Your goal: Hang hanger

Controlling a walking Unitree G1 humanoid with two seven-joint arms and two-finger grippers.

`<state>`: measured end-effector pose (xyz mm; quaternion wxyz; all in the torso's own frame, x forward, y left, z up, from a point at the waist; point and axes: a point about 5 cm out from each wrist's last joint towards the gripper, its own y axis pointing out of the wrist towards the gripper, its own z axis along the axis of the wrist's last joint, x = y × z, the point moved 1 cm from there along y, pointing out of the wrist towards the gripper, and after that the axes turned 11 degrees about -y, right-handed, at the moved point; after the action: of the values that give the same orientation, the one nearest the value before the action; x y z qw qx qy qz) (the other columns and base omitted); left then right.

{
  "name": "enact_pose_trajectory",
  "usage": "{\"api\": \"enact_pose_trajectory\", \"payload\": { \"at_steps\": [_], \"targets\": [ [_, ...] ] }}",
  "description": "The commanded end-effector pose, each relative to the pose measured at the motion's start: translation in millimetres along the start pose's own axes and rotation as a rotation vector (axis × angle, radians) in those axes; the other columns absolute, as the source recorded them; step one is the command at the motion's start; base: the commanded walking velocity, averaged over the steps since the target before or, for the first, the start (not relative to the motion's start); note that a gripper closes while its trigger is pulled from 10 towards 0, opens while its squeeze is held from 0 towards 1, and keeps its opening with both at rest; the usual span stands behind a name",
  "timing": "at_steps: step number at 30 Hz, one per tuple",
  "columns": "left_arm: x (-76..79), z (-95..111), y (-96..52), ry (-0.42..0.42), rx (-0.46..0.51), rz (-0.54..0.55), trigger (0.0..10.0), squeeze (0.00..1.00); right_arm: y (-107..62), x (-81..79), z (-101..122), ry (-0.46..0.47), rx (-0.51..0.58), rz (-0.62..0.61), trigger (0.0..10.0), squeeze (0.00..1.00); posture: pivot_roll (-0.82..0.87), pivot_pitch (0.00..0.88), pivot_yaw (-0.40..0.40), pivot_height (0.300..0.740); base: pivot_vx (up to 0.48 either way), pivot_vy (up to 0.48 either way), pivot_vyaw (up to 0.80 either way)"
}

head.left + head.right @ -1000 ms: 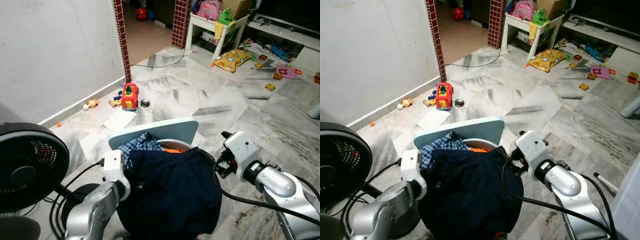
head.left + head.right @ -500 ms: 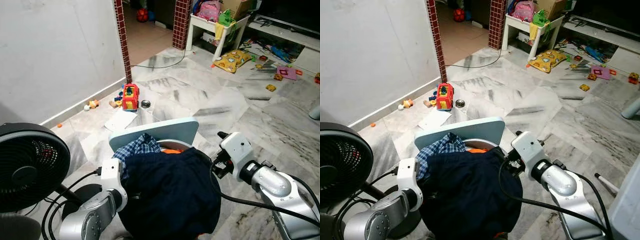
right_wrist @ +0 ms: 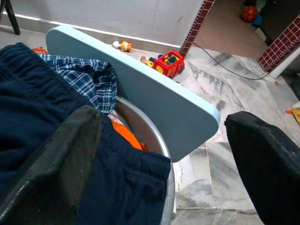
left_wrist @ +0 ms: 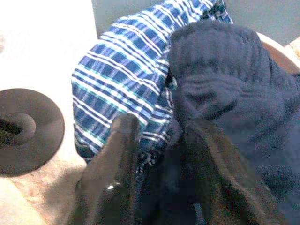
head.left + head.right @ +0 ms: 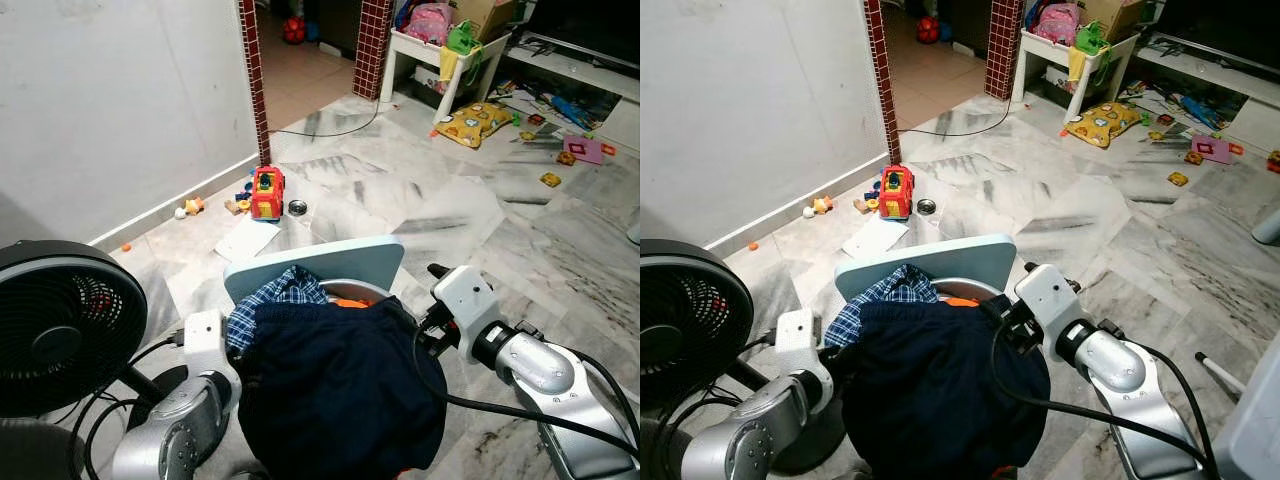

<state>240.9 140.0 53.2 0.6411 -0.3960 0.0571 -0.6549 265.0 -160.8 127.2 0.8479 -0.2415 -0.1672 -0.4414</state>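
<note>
Over the last second the left pincer (image 4: 154, 154) has drawn back beside the navy garment (image 5: 340, 385), fingers slightly parted against it, while the right pincer (image 3: 164, 154), spread wide, straddles the basin rim (image 3: 161, 152); no hanger can be made out, so hanging has not begun.

Even daylight, head views sharp; the left wrist view is overexposed (floor burnt white) and blurry.
</note>
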Motion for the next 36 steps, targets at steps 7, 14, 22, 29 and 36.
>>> {"api": "enact_pose_trajectory", "payload": {
  "at_steps": [7,14,22,29,36],
  "targets": [
    [-2.6,18.4,6.3,-0.02,0.052,-0.053,10.0,1.0,1.8,-0.7,2.8,-0.012,0.013,0.007,10.0,0.0,-0.22,0.084,0.007,0.74,0.0,0.0,0.0],
    [0.2,34.9,16.4,-0.057,0.078,-0.08,10.0,1.0,1.2,-1.9,3.2,-0.016,0.014,0.014,10.0,0.0,-0.22,0.087,0.004,0.74,0.0,0.0,0.0],
    [3.1,34.4,32.4,-0.121,0.039,-0.103,10.0,1.0,1.9,-3.1,3.3,-0.02,0.014,0.019,10.0,0.0,-0.23,0.095,0.004,0.74,0.0,0.0,0.0],
    [10.3,32.6,42.0,-0.125,-0.002,-0.15,10.0,1.0,0.9,-2.9,4.2,-0.026,0.015,0.019,10.0,0.0,-0.24,0.101,0.006,0.74,0.0,0.0,0.0],
    [19.9,30.7,47.7,-0.138,-0.03,-0.196,10.0,0.0,1.8,-5.6,4.1,-0.025,0.013,0.023,10.0,0.0,-0.24,0.104,0.006,0.74,0.0,0.0,0.0]
  ]
}}
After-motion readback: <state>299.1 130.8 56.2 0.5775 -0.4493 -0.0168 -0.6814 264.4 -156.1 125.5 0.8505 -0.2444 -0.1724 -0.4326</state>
